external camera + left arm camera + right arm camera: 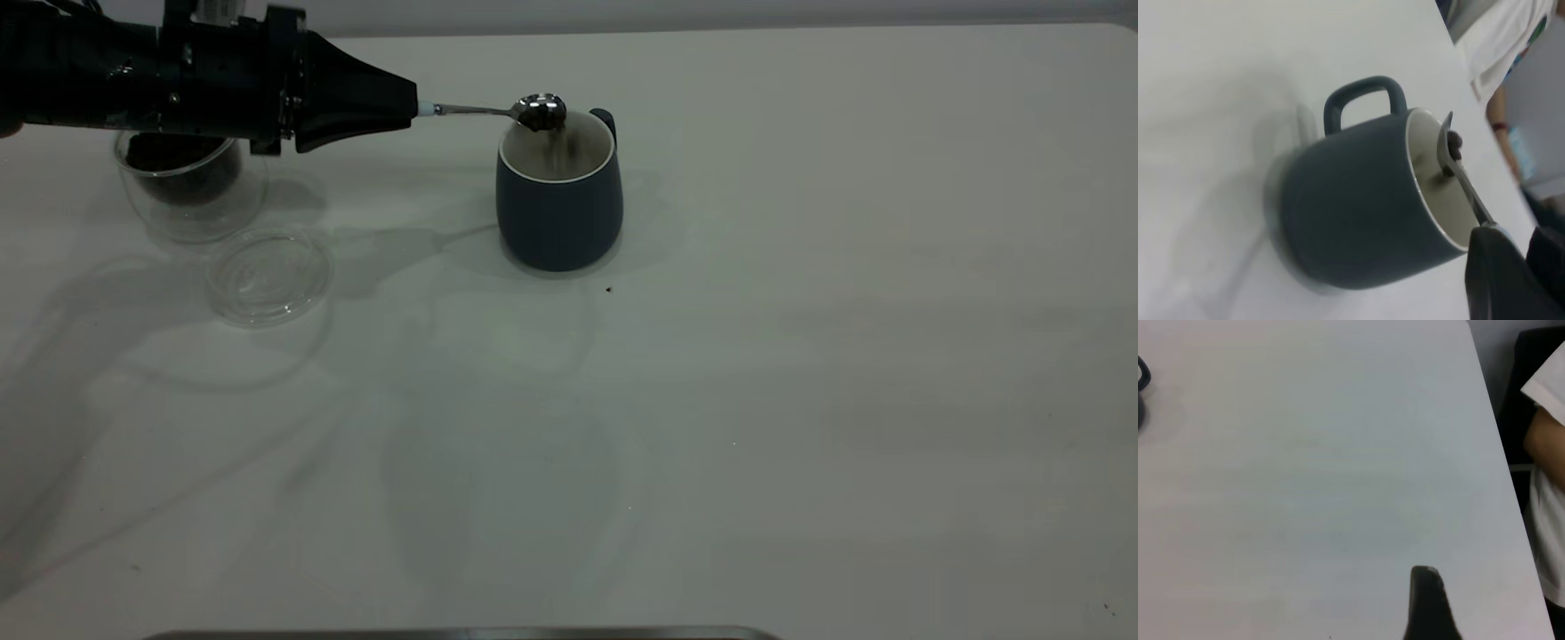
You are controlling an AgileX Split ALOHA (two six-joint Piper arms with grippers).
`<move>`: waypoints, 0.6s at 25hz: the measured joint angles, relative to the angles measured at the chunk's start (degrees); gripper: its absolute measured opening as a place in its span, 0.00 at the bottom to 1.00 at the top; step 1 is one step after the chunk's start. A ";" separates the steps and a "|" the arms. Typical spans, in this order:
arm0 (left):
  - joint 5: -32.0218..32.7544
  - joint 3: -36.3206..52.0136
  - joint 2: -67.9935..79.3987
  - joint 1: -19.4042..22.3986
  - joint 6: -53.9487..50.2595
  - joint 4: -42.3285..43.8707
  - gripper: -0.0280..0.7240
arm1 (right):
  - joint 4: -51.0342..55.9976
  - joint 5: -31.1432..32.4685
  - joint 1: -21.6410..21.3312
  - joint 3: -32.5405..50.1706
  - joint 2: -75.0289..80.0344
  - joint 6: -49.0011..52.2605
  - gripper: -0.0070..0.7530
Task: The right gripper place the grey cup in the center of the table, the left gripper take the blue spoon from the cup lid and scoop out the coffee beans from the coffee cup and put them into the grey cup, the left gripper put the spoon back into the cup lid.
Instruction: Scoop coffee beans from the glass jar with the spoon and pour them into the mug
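Grey cup: the rounded dark blue-grey ceramic mug (559, 206) with an off-white interior stands upright near the middle of the large plain white table (800, 400); from my exterior view its dark loop handle points toward 1 o'clock.
Blue spoon: a small teaspoon (507, 110) with a shiny metal bowl and a pale blue handle end. I see its bowl over the mug's mouth, at the rim's 12 o'clock side, tilted in my left wrist view (1458, 167).
Coffee beans: a few dark roasted beans (1454, 141) sit against the spoon bowl at the mug's rim; a dark streak shows just under the bowl, inside the mug.
Left gripper: the black tapered gripper (411, 102) reaches in level from 9 o'clock and is clenched on the spoon's handle.
Coffee cup: the squat clear double-walled glass (188, 191) with dark beans inside stands at 9 o'clock of the mug, partly behind my left arm.
Cup lid: the round clear glass disc (269, 275) lies flat just beside the glass, at its 5 o'clock.
Right gripper: only one dark fingertip (1426, 603) shows above bare table, but it is partly open.
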 joint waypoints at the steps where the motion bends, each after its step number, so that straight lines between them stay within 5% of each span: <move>1: 0.00 0.00 0.04 0.00 3.86 0.00 0.20 | 0.00 0.00 0.00 0.00 0.00 0.00 0.61; 9: -0.01 0.00 0.24 0.00 15.75 -2.92 0.20 | 0.00 0.00 0.00 0.00 0.00 0.00 0.61; 15: 4.13 0.00 -1.59 1.94 -2.42 -0.21 0.20 | 0.00 0.00 0.00 0.00 0.00 0.00 0.61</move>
